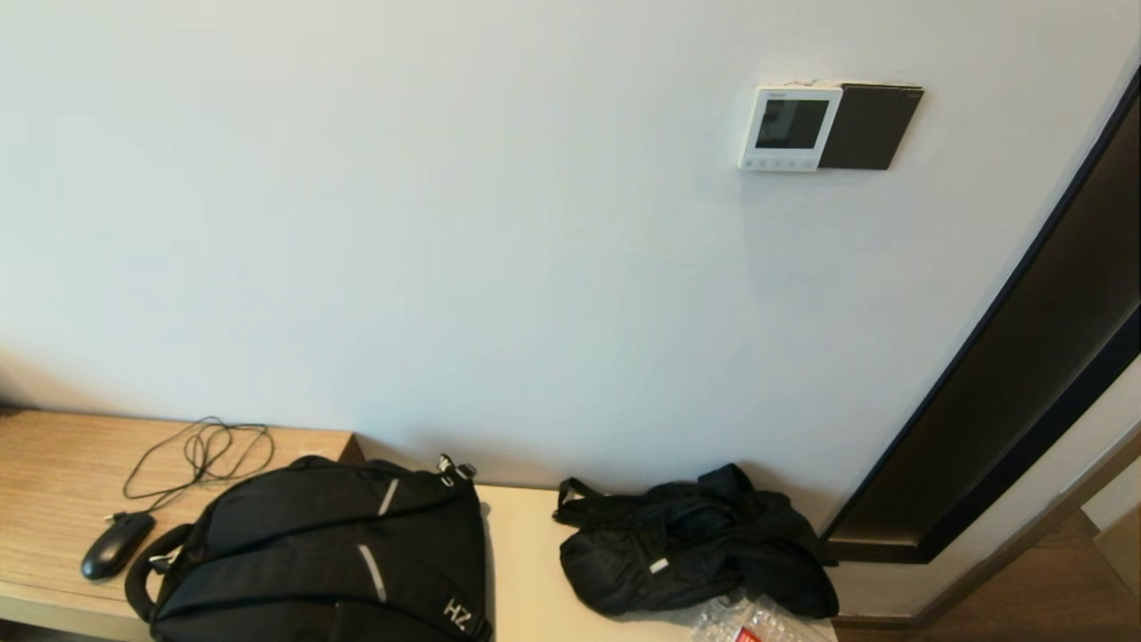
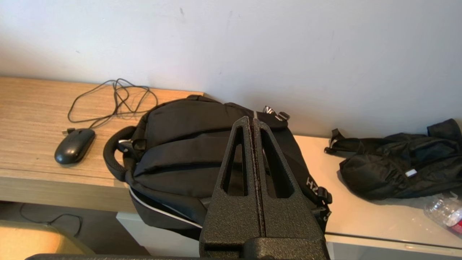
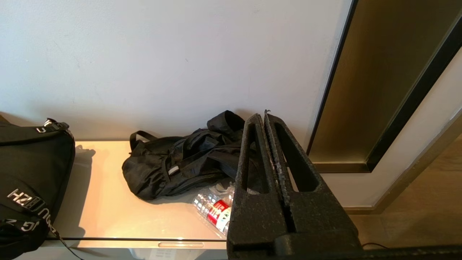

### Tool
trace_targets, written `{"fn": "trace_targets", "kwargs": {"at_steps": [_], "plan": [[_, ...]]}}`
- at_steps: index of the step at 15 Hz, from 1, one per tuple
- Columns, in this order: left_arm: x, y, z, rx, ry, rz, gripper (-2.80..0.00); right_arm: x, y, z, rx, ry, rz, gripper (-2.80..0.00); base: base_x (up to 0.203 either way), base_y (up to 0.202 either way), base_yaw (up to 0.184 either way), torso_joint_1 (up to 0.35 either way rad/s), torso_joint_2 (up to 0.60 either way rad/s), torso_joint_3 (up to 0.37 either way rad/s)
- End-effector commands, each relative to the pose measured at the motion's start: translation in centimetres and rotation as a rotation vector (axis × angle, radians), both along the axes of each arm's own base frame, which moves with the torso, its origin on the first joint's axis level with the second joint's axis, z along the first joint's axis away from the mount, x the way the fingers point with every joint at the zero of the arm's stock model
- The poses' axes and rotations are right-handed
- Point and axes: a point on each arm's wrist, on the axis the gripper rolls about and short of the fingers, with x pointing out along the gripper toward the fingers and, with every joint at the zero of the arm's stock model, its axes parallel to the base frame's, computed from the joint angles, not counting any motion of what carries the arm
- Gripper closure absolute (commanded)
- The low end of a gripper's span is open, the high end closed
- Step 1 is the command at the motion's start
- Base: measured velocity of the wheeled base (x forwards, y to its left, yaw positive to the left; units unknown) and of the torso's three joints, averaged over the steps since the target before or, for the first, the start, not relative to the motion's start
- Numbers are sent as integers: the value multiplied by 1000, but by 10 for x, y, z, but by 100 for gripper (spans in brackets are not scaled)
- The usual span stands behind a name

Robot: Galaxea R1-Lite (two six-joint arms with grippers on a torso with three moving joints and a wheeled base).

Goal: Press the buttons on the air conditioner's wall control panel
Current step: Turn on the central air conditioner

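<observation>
While both arms sit low over the bench, the left gripper (image 2: 252, 124) and right gripper (image 3: 263, 117) have fingers pressed together, holding nothing. The control panel (image 1: 789, 127) hangs high on the wall, right edge against a dark plate (image 1: 871, 127), buttons (image 1: 777, 163) along its bottom strip. Bare wall lies between it and the backpack (image 1: 330, 553).

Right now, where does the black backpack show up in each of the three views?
Head view: black backpack at the bottom, left of centre, across the desk and the pale bench.
Left wrist view: centre, partly behind the shut left gripper.
Right wrist view: only its edge with the white lettering, at the left border.
Shared landmark: the crumpled black bag beside it.
</observation>
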Motion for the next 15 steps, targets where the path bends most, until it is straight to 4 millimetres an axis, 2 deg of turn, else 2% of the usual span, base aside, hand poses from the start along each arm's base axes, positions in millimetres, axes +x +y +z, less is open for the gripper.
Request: {"fn": "trace_targets", "kwargs": {"at_steps": [1, 7, 9, 11, 13, 15], "plan": [[0, 0, 0, 0, -1, 1, 0, 0, 0, 0, -1, 1, -1, 0, 0, 0, 0, 0, 0, 0], [0, 0, 0, 0, -1, 1, 0, 0, 0, 0, -2, -1, 0, 0, 0, 0, 0, 0, 0, 0], [0, 0, 0, 0, -1, 0, 0, -2, 0, 7, -13, -27, 4, 0, 0, 0, 0, 0, 0, 0], [0, 0, 0, 1, 2, -1, 0, -4, 0, 19, -16, -51, 16, 0, 0, 0, 0, 0, 0, 0], [0, 0, 0, 1, 2, -1, 0, -4, 0, 43, -18, -61, 20, 0, 0, 0, 0, 0, 0, 0], [0, 0, 0, 1, 2, -1, 0, 0, 0, 77, -24, -74, 24, 0, 0, 0, 0, 0, 0, 0]]}}
